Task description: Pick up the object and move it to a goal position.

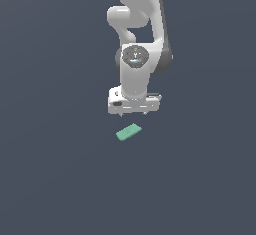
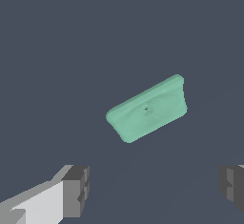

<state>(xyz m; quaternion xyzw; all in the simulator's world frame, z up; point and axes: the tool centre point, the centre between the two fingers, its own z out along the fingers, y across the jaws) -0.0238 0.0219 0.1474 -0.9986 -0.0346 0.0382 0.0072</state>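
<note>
The object point(image 1: 129, 132) is a small flat teal-green block lying on the dark grey floor, turned at a slant. My white gripper point(image 1: 133, 114) hangs a short way above and just behind it, pointing down, not touching it. In the wrist view the object point(image 2: 147, 109) lies ahead of the two dark fingertips point(image 2: 76, 189), which stand wide apart with nothing between them. My gripper point(image 2: 155, 189) is open.
The white arm point(image 1: 137, 39) rises behind the gripper toward the top of the exterior view. Plain dark grey floor point(image 1: 50, 179) spreads all around, with no other objects or any goal marker showing.
</note>
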